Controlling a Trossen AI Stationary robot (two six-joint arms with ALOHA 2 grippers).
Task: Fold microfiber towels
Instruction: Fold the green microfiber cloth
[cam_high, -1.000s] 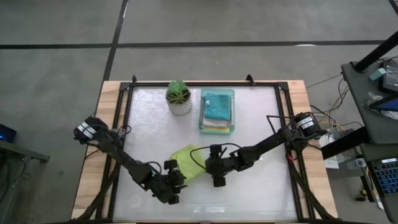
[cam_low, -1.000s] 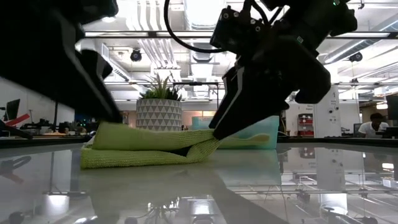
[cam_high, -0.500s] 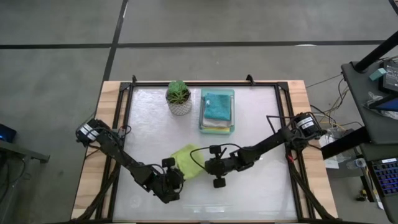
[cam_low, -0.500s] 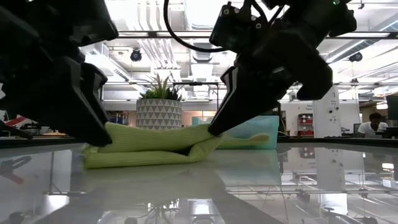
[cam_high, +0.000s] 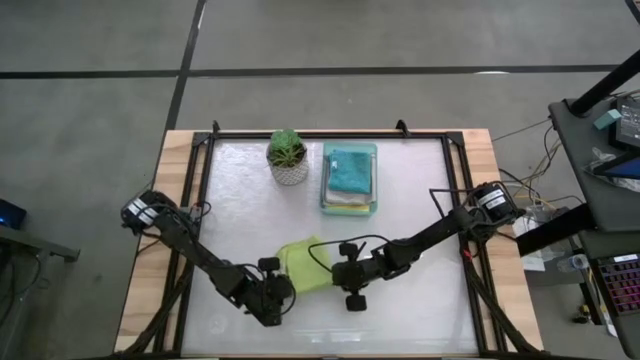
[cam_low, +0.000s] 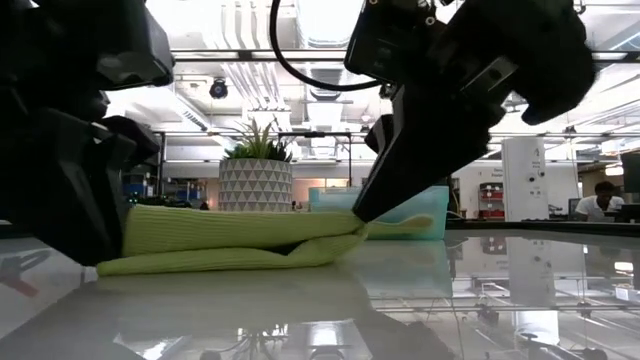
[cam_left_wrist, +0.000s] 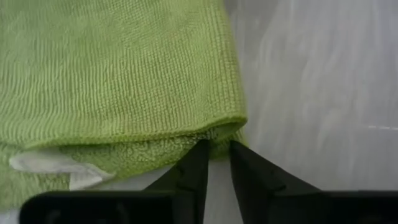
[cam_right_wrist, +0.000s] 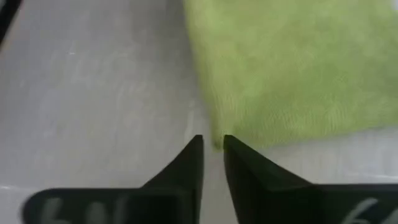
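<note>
Looking down, we see the lime towel (cam_high: 303, 265) lying folded near the table's front, between our left gripper (cam_high: 277, 290) and right gripper (cam_high: 340, 275); more towels (cam_high: 348, 172) sit in the tray (cam_high: 374, 180) beside the plant (cam_high: 288, 156). From table height, the towel (cam_low: 235, 240) lies doubled between both grippers. Our left wrist view shows the fingers (cam_left_wrist: 194, 165) nearly closed, at the towel's (cam_left_wrist: 118, 74) edge. Our right wrist view shows narrow-set fingers (cam_right_wrist: 193, 160) at its corner (cam_right_wrist: 217, 140).

Bright ceiling lights (cam_low: 330, 20) backlight dark arms (wrist views soft).
</note>
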